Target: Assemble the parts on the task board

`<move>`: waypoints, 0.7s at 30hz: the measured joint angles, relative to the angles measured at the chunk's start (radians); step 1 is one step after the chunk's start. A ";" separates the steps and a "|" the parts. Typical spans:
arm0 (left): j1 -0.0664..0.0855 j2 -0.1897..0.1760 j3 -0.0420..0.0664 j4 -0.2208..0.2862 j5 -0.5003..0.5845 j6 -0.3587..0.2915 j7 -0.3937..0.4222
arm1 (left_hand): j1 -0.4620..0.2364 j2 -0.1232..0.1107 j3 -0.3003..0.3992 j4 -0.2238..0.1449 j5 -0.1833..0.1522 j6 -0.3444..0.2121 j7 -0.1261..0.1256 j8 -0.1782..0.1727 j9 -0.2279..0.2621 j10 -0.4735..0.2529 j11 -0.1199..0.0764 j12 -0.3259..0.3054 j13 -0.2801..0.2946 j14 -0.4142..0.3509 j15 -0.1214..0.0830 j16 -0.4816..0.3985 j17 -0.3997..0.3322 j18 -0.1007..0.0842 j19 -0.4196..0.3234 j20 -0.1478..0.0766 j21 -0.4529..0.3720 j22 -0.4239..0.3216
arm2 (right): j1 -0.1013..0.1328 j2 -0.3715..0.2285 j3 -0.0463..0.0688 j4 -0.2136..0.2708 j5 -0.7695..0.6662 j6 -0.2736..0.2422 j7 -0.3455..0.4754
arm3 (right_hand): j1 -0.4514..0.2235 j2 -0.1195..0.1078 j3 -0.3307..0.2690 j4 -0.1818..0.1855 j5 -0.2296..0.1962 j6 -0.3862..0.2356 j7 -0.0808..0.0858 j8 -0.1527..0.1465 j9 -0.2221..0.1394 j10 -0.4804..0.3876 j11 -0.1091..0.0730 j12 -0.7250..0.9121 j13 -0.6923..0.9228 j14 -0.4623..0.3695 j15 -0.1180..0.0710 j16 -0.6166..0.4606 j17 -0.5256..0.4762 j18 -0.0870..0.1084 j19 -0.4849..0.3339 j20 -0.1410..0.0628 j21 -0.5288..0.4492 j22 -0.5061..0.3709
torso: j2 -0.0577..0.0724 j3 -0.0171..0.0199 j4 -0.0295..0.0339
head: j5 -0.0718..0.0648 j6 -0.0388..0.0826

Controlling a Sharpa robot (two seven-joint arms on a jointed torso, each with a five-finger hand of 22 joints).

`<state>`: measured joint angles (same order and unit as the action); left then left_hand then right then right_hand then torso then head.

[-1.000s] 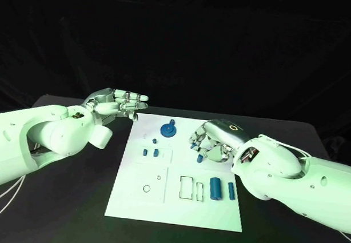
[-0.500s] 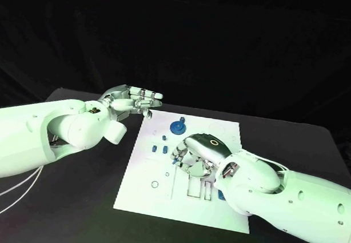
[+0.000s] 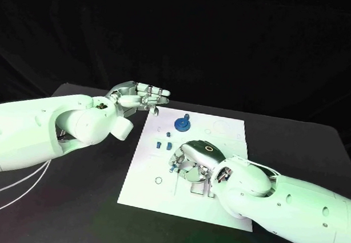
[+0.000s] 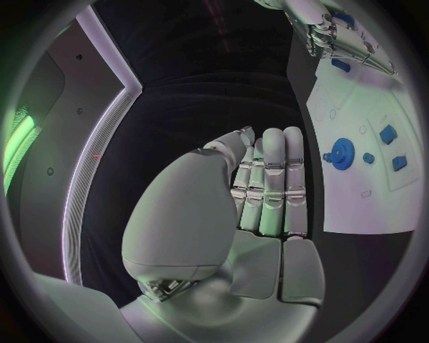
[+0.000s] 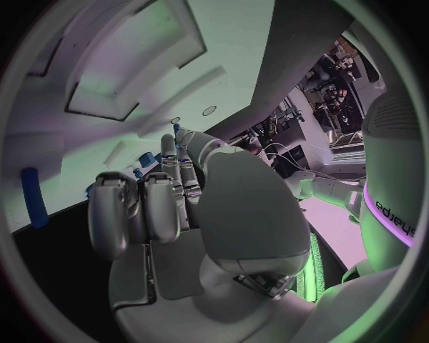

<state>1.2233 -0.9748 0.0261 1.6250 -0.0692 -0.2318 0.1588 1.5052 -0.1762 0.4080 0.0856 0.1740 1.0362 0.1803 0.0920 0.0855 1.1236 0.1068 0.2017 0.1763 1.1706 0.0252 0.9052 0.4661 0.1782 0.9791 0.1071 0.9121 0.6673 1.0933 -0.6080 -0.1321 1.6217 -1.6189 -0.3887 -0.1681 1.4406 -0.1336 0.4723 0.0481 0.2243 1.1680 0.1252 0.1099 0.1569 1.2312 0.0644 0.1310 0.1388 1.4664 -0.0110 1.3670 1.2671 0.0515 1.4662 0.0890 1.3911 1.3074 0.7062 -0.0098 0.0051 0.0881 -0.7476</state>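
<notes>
The silver left hand hovers empty beside the flat white task board, fingers straight; the silver right hand covers the board's middle, grip unclear

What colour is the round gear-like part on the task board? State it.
Blue. The gear-like part on the white task board shows best in the left wrist view.

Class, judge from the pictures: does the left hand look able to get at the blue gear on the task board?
Probably yes. The left hand holds nothing, and bare task board lies between it and the blue gear; the right hand works nearer the robot.
</notes>
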 measured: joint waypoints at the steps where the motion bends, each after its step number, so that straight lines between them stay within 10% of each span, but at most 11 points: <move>1: 0.000 0.000 0.000 0.000 0.000 0.000 0.000 | 0.000 0.000 0.000 0.000 0.000 0.000 0.000 0.000 0.000 0.000 0.000 0.000 0.000 0.000 0.000 0.000 0.000 0.000 0.000 0.000 0.000 0.000 | -0.002 0.002 0.000 -0.001 -0.001 0.001 0.000 | 0.000 0.000 0.000 0.000 0.000 0.000 0.000 0.000 0.000 0.000 0.000 0.000 0.000 0.000 0.000 0.000 0.000 0.000 0.000 0.000 0.000 0.000 | 0.000 0.0000 -0.0002 | 0.001 -0.001; 21: 0.000 -0.001 0.000 0.001 0.000 0.005 -0.007 | 0.000 0.000 0.000 0.000 0.000 0.000 0.000 0.000 0.000 -0.002 0.002 0.000 0.000 0.000 0.000 0.000 -0.002 0.000 0.000 0.000 0.000 -0.002 | -0.011 0.024 0.001 -0.026 -0.030 0.017 -0.007 | 0.000 0.000 0.000 0.000 0.004 -0.002 -0.002 -0.005 0.001 0.002 0.002 0.000 -0.001 0.000 0.000 0.000 0.000 0.001 0.000 0.000 0.000 0.000 | 0.000 -0.0003 -0.0010 | 0.009 -0.012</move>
<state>1.2234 -0.9757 0.0260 1.6265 -0.0692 -0.2268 0.1519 1.5052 -0.1762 0.4081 0.0857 0.1740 1.0358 0.1807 0.0920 0.0852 1.1217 0.1088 0.2016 0.1761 1.1705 0.0252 0.9052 0.4645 0.1782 0.9791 0.1071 0.9121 0.6657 1.0819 -0.5836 -0.1312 1.5959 -1.6493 -0.3717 -0.1749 1.4407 -0.1336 0.4721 0.0482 0.2282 1.1659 0.1236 0.1054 0.1575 1.2327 0.0664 0.1310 0.1381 1.4664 -0.0110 1.3669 1.2669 0.0523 1.4662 0.0890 1.3910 1.3073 0.7059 -0.0101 0.0041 0.0972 -0.7595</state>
